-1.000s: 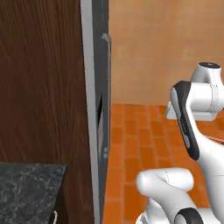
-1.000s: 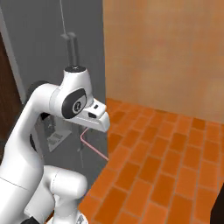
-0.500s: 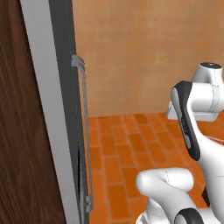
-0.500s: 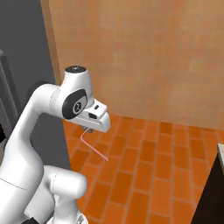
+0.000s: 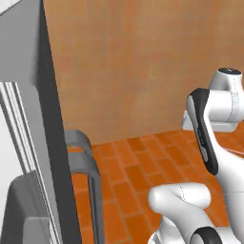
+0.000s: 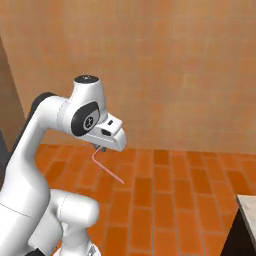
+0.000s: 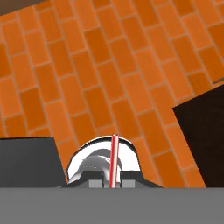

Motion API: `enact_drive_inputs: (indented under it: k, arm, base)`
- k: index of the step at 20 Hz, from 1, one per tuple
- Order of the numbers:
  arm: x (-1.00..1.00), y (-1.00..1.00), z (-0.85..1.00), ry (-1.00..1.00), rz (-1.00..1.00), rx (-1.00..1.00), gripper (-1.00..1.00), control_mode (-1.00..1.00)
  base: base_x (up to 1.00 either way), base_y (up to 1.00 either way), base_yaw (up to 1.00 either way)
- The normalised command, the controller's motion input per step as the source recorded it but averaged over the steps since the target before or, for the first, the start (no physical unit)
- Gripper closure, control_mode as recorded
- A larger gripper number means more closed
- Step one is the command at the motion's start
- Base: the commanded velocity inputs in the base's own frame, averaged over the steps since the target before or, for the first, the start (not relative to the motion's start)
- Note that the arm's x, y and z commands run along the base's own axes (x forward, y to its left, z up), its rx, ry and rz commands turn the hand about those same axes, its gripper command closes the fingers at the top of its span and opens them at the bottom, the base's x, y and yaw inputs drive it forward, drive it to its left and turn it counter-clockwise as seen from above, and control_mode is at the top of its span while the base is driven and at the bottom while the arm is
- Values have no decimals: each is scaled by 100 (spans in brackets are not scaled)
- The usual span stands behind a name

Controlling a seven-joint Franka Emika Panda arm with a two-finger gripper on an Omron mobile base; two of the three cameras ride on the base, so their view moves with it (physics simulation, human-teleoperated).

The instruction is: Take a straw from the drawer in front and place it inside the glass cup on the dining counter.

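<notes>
Hanging from the closed tool (image 6: 102,148), the straw (image 6: 107,166) is pinched at its bent top and slants down over the orange brick floor (image 6: 165,200). Close up, the straw (image 7: 114,159) runs between the fingers. A tan wall (image 6: 175,70) stands behind, and a grey appliance (image 5: 33,143) with curved handles stands at left.

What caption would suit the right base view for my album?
White robot arm's gripper shut on a thin red-pink straw, which hangs over the orange brick floor.
</notes>
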Motion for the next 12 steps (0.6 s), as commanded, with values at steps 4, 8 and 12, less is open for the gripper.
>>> enact_drive_inputs:
  k: [4, 8, 12]
  arm:
    - [0, 0, 0, 0, 0, 0, 100, 100]
    - [0, 0, 0, 0, 0, 0, 100, 100]
    - [0, 0, 0, 0, 0, 0, 100, 100]
  base:
    - [99, -10, -41]
    - [93, -7, -45]
    - [89, -12, -46]
